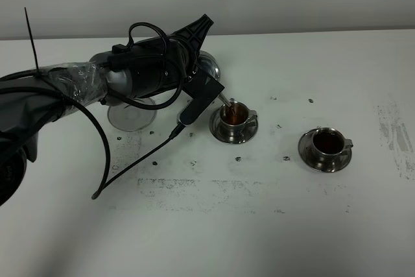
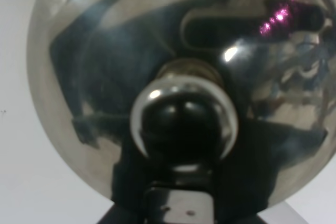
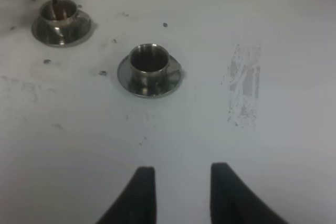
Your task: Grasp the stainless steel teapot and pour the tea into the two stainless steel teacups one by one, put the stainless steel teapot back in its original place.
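Right under my left wrist the lid knob [image 2: 184, 116] fills the view, with the bulging flank of the stainless steel teapot [image 2: 100, 72] behind it. So my left hand [image 1: 194, 36] is clamped on the pot, though the grip itself is hidden behind the body. The pot is off the desk [image 1: 272, 225] and tipped forward. Its long axis runs from my hand down through the thin spout [image 1: 226, 103], whose tip sits just over the rim of the near teacup [image 1: 234, 115], and brown tea shows in that cup. The far teacup [image 1: 327, 141] stands on its saucer well beyond, further out past the spout, and it holds dark tea too, so I judge this is the second pour. What matters now is the way home: the base dish [image 1: 131, 115] lies behind my hand, back under my own forearm. I'd tilt upright first, then draw straight back. Two things to watch: the wrist cable [image 1: 139, 160] trails over the desk just beside that dish, and the spout has to clear the cup's rim on the way out. My right hand [image 3: 181, 195] hangs high, well short of the far teacup, fingers a little apart with nothing between them, so the left does this alone.
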{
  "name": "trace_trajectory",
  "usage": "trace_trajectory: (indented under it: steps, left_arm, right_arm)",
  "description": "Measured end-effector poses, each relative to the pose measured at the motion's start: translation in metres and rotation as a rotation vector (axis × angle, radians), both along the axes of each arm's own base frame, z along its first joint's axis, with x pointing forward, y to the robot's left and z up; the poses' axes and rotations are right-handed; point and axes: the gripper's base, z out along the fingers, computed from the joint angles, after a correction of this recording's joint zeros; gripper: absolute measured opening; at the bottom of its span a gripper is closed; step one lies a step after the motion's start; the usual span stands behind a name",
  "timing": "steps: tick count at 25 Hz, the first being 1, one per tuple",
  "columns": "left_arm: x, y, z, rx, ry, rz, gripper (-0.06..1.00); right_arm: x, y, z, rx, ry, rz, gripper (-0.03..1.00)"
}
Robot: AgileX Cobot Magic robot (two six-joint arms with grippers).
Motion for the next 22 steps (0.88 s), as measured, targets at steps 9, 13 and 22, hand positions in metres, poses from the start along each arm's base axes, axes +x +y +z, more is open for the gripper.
trace_trajectory:
  steps: [9, 13, 22]
  left_arm:
    - [0.0008, -0.0006, 0.0010, 0.015, -0.015, -0.021, 0.17]
    - [0.0008, -0.0006, 0.0010, 0.015, -0.015, -0.021, 0.17]
    - [0.0011, -0.0006, 0.0014, 0.023, -0.020, -0.027, 0.17]
  right_arm:
    - [0.0000, 0.0000, 0.0000, 0.000, 0.000, 0.000, 0.24]
    - [0.0000, 0.0000, 0.0000, 0.000, 0.000, 0.000, 0.24]
    - [0.0000, 0.0000, 0.0000, 0.000, 0.000, 0.000, 0.24]
